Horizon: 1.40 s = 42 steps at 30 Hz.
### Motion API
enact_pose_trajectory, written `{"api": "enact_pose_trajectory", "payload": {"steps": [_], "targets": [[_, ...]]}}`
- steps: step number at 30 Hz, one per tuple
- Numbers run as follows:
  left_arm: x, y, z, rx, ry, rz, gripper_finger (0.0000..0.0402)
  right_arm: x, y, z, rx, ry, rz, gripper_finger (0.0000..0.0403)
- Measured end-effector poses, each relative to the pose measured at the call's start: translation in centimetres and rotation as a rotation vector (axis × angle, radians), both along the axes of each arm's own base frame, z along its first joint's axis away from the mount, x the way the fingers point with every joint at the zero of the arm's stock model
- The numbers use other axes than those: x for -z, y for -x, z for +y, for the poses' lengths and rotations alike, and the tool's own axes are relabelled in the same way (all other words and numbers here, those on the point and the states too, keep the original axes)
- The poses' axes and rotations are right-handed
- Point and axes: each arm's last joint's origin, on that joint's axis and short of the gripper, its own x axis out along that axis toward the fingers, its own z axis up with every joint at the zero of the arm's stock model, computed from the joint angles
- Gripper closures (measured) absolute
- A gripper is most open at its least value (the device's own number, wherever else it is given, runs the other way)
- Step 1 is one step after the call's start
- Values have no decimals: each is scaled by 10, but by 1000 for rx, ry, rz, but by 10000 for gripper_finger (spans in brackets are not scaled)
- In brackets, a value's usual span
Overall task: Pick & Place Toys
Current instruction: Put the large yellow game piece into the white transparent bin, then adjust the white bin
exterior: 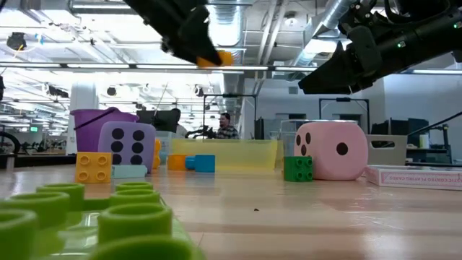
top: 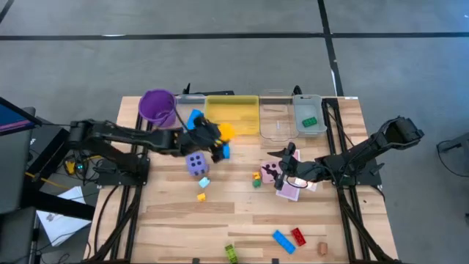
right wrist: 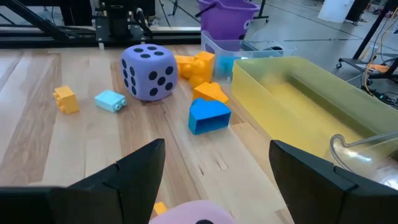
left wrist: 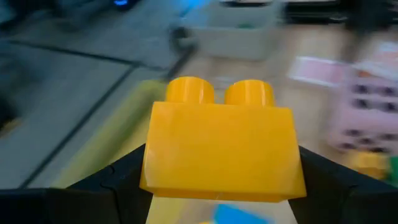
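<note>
High view puts your left pincer (top: 218, 141) at centre frame, just under the yellow tray's (top: 233, 126) near edge, clenched on a yellow two-stud block (left wrist: 222, 149) that is lifted clear of the bench (top: 176, 213). Just below it sits the purple die (top: 196, 163), with a light blue block (top: 204, 182) and a small yellow block (top: 201, 196) lower still. Further right, your right pincer (top: 281, 174) hangs released over the pink die (exterior: 331, 149), beside the pink playing cards (top: 290, 192). Blue (top: 283, 240) and red (top: 299, 235) blocks lie at lower right.
</note>
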Motion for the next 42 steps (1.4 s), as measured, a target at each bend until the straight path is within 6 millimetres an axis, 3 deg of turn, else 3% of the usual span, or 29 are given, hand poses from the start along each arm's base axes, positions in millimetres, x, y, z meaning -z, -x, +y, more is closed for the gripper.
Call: {"api": "enact_pose_trajectory", "payload": {"steps": [9,19,24,32,42], "targets": [[-1,38,60,-369,-1,121,122,-1,0,0,4,-18,-18,121],[31,52,125,-577,64,287,121,0,0,0,4,-15,-9,121],[49,59,149,-631,79,399,117,1,0,0,6,-16,3,121],[67,64,167,-684,111,470,65,1,0,0,6,-16,3,121],[67,59,158,-629,134,480,29,1,0,0,6,-16,4,121]]}}
